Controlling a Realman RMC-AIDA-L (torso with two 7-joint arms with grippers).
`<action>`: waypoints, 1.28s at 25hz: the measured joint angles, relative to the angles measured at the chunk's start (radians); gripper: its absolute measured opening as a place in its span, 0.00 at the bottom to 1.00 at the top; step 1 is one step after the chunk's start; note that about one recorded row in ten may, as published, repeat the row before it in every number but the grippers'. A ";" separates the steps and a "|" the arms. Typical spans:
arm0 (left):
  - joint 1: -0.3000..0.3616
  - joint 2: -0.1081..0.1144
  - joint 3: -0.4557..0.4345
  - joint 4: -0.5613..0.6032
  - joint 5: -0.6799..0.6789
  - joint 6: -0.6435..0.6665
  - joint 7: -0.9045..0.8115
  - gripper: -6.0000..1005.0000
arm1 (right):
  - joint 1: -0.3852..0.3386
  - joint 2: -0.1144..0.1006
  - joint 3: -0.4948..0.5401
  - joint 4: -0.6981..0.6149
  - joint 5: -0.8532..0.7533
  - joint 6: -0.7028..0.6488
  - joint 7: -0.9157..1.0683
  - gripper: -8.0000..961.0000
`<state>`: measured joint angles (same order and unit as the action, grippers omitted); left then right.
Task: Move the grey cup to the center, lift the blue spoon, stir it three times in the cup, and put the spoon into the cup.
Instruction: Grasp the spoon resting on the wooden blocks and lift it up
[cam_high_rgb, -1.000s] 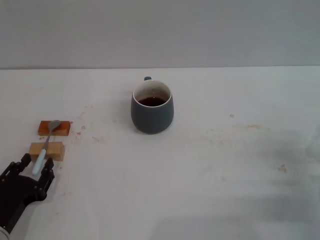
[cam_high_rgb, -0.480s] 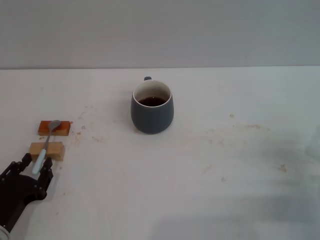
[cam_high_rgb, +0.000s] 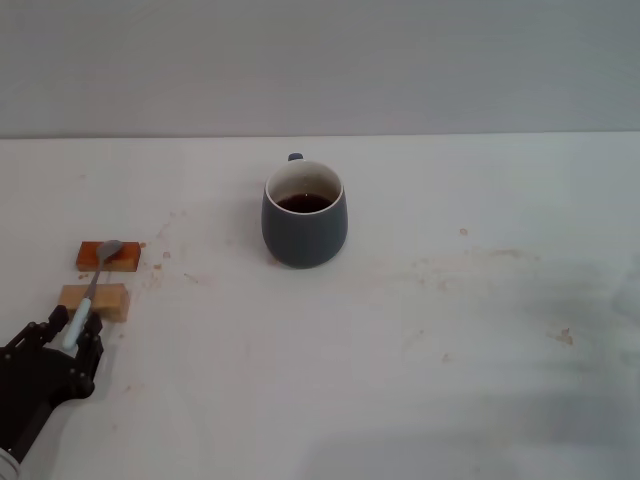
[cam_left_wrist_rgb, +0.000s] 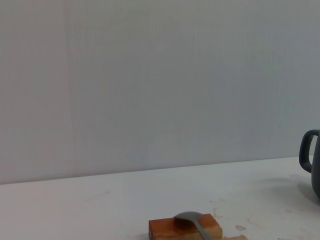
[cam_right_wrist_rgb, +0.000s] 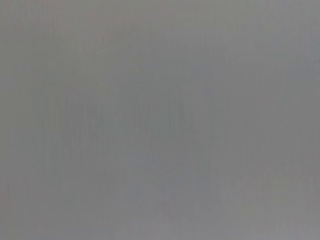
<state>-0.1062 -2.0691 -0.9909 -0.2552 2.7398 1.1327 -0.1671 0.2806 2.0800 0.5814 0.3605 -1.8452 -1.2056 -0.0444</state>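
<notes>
The grey cup (cam_high_rgb: 305, 232) stands upright at the table's middle with dark liquid inside, its handle toward the far wall. The blue spoon (cam_high_rgb: 92, 285) lies at the left across two wooden blocks, metal bowl on the far block, pale blue handle pointing toward the near edge. My left gripper (cam_high_rgb: 68, 338) is at the near left, open, its fingers on either side of the handle's tip. The left wrist view shows the spoon's bowl (cam_left_wrist_rgb: 189, 217) on the far block and the cup's handle (cam_left_wrist_rgb: 310, 150). My right gripper is out of view.
An orange-brown wooden block (cam_high_rgb: 108, 256) and a paler one (cam_high_rgb: 95, 300) hold the spoon off the white table (cam_high_rgb: 450, 330). It also shows in the left wrist view (cam_left_wrist_rgb: 170, 230). Faint brown stains mark the tabletop. A grey wall stands behind the table.
My left gripper has closed partway around the spoon handle's tip. The cup and spoon have not moved.
</notes>
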 joint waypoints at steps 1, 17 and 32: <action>-0.001 0.000 0.001 0.001 0.000 -0.001 0.000 0.38 | 0.000 0.000 0.000 0.000 0.000 0.000 0.000 0.01; 0.004 0.003 0.006 -0.003 0.009 0.011 0.016 0.29 | 0.000 0.000 0.000 -0.002 0.000 0.000 0.000 0.01; 0.027 0.003 0.007 -0.071 0.006 0.012 0.127 0.18 | -0.001 0.000 0.000 -0.003 0.000 0.000 0.000 0.01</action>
<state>-0.0794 -2.0664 -0.9840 -0.3266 2.7456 1.1450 -0.0403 0.2800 2.0800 0.5814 0.3576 -1.8452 -1.2056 -0.0445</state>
